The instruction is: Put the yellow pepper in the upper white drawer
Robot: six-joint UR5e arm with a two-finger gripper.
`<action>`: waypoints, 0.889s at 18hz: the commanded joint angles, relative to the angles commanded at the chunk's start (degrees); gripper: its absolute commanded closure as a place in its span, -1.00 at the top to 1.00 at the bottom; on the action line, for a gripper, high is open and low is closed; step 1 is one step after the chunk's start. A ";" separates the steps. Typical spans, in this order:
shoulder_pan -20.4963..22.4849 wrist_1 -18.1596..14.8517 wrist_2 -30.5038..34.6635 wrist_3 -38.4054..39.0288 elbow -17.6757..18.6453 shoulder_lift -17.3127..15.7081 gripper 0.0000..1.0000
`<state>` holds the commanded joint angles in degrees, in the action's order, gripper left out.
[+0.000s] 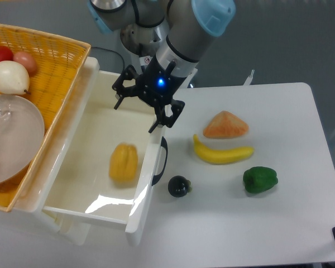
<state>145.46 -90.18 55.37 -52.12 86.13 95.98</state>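
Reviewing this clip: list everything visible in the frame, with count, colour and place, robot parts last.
yellow pepper: 1, yellow, lying inside the upper white drawer
upper white drawer: 1, white with dark handle, pulled open at left
wicker basket: 1, yellow, far left beside the drawer
plate: 1, pinkish-white, in the basket
round fruits: 3, one pale, two reddish, at the basket's top
banana: 1, yellow, on the table
orange wedge-shaped item: 1, above the banana
green pepper: 1, green, right of the banana
small dark round item: 1, near the drawer handle
table: 1, white
gripper: 1, black, open, above the drawer
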 joint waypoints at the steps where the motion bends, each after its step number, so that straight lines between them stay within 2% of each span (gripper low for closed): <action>1: 0.26 0.44 0.00 -0.09 0.00 0.00 1.00; 4: 1.14 4.21 0.44 -3.24 0.09 0.00 1.00; 9: 2.64 4.66 5.18 -10.01 -0.09 0.35 1.00; 12: 4.30 7.73 5.54 -12.22 -0.09 1.05 1.00; 16: 7.64 8.70 5.54 -15.37 -0.09 1.67 1.00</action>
<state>153.10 -81.48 60.91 -67.49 86.04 97.65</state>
